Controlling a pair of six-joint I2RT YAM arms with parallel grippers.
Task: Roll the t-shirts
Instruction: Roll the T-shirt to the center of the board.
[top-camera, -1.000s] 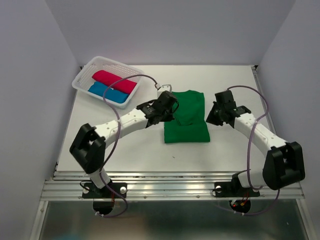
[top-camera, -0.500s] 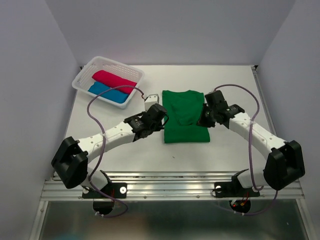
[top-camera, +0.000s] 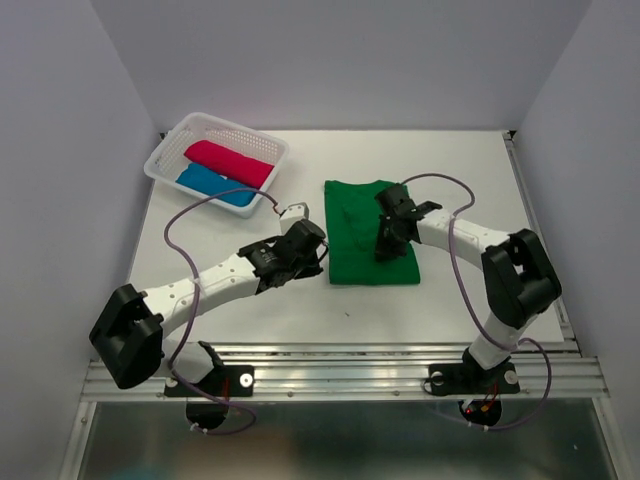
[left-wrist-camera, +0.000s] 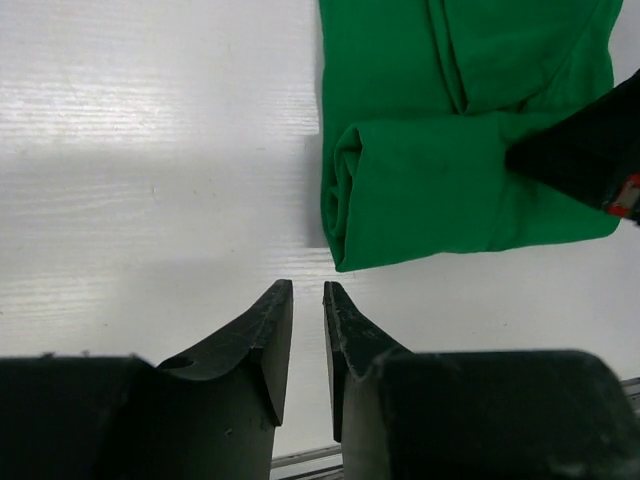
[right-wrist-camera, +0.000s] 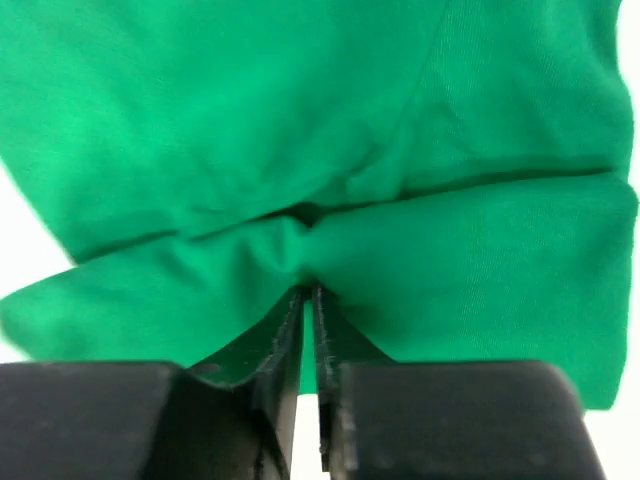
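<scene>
The green t-shirt (top-camera: 352, 225) lies flat mid-table, its near end turned up into a short roll (left-wrist-camera: 420, 190). My right gripper (top-camera: 384, 247) is on top of that roll and is shut with no cloth pinched in it. My left gripper (top-camera: 318, 250) hovers just off the shirt's near left corner. In the left wrist view its fingers (left-wrist-camera: 308, 288) stand a narrow gap apart over bare table, with nothing between them. The crimson-pink t-shirt (top-camera: 228, 162) and the blue t-shirt (top-camera: 213, 183) lie rolled in the basket.
The white lattice basket (top-camera: 270, 182) sits at the far left corner of the white table. Lilac walls close in the left, right and back. A metal rail (top-camera: 340, 375) runs along the near edge by the arm bases.
My left gripper drew back to the near left and parted its jaws. My right gripper moved left onto the shirt's near end with its jaws shut.
</scene>
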